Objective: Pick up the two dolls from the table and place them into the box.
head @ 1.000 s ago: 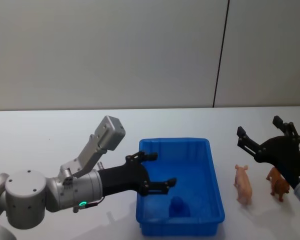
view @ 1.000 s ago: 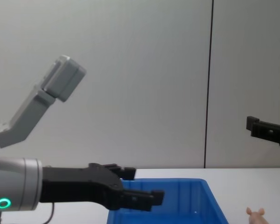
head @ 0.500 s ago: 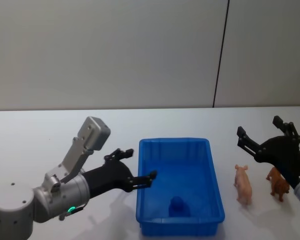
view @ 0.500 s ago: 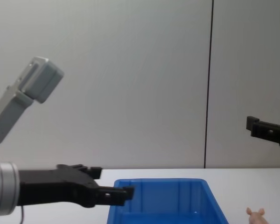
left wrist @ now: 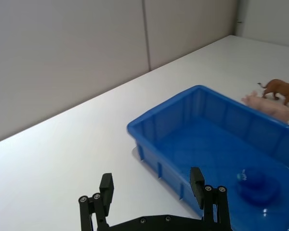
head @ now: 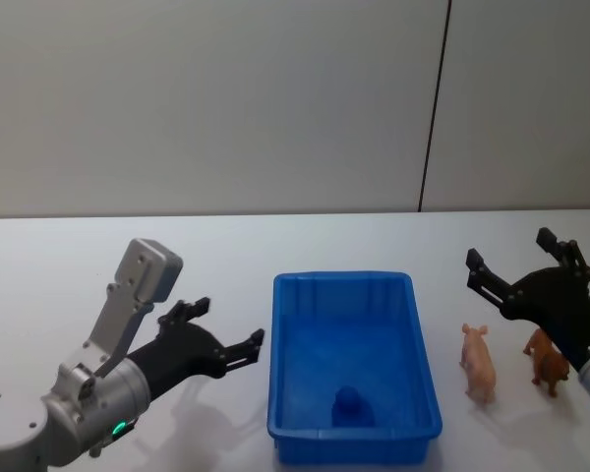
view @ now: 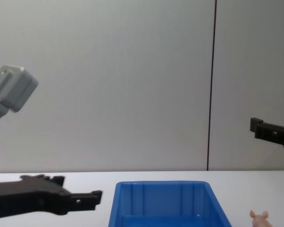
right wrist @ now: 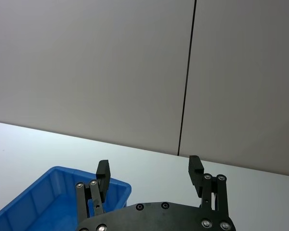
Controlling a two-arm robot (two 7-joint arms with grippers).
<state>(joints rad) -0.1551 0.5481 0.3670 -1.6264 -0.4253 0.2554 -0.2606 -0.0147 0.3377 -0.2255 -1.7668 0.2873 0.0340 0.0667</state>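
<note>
Neither doll packed yet, two picks to go

The pink doll [head: 478,366] and the brown doll [head: 548,361], two in all, stand on the table [head: 98,256] just right of the single blue box [head: 342,278], so I judge neither placement done. My right end effector [head: 508,250] hovers open and empty beside them; my left end effector [head: 226,323], also open and empty, hangs left of the box.
</note>
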